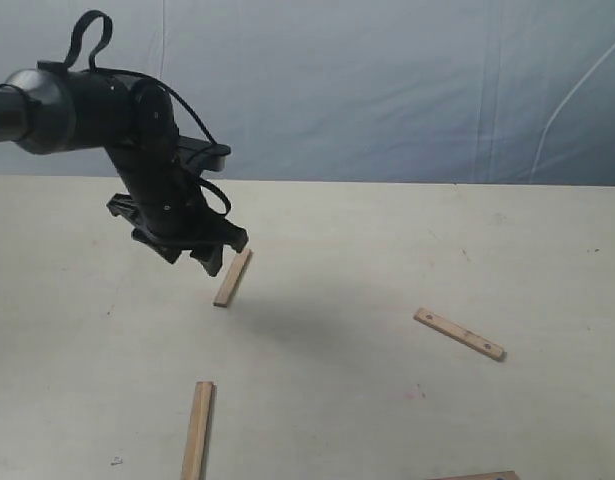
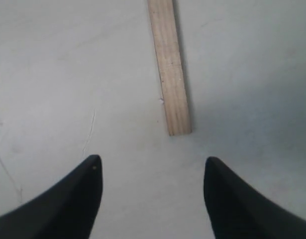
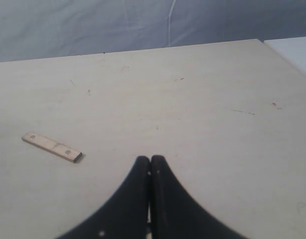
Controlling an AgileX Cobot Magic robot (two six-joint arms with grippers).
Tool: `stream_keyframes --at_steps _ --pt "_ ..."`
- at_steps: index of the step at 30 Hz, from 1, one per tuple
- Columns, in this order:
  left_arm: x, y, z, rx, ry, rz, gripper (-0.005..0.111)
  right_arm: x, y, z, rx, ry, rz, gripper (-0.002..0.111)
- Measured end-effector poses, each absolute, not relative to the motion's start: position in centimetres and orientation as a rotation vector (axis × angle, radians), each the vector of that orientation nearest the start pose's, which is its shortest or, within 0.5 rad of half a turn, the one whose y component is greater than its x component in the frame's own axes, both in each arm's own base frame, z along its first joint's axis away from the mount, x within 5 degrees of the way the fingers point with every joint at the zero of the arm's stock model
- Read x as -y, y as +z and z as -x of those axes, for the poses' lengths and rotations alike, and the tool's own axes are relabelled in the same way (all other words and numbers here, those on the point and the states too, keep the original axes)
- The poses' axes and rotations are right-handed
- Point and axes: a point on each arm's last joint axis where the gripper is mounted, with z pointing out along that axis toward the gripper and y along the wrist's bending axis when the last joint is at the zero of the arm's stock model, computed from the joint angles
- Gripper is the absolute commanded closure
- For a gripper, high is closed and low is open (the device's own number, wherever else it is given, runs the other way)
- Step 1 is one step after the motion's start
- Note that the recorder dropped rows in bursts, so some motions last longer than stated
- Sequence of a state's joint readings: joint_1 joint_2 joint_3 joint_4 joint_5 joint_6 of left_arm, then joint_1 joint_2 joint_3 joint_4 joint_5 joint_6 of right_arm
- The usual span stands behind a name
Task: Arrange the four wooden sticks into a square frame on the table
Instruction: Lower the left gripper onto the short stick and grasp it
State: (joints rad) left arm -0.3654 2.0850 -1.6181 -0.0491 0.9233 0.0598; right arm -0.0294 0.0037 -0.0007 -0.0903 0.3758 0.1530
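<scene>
Left gripper [image 2: 153, 159] part open beside far-left stick [image 2: 170, 74]: likely light, stiff, thin (lying flat); pinch across long edges mid-length.

Fourth stick [image 1: 479, 476] mostly cropped (bottom edge)

Nothing readable shows in any view: no text, label, brand, number or sign. The wooden stick [image 3: 52, 147] in the right wrist view carries only two small dark holes, and the table [image 1: 387, 250] only faint specks and scuffs, none of which form characters.
</scene>
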Motion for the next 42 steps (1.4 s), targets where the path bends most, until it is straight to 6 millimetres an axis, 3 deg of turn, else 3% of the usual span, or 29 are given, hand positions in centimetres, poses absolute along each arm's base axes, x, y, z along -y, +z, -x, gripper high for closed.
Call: stream_keyframes --at_steps 7,16,26,29,34,42 --pt "16.6 16.8 -41.9 -2.829 -0.148 -0.592 0.037 0.5 18.0 -5.3 -1.857 -0.003 -0.114 0.109" --pt "16.9 13.0 -42.7 -2.854 -0.139 -0.593 0.036 0.5 18.0 -5.3 -1.857 -0.002 -0.115 0.109" --pt "18.8 12.3 -43.5 -2.728 -0.22 -0.542 0.04 0.5 17.9 -5.3 -1.859 -0.002 -0.116 0.109" --pt "19.1 11.6 -43.5 -2.727 -0.201 -0.574 0.05 0.5 17.9 -5.3 -1.859 -0.002 -0.116 0.109" --pt "19.1 11.2 -43.8 -2.717 -0.179 -0.589 0.105 0.5 17.9 -5.3 -1.859 -0.002 -0.116 0.109" --pt "19.1 12.1 -43.7 -2.743 -0.179 -0.6 0.107 0.5 17.9 -5.3 -1.859 -0.002 -0.116 0.109"
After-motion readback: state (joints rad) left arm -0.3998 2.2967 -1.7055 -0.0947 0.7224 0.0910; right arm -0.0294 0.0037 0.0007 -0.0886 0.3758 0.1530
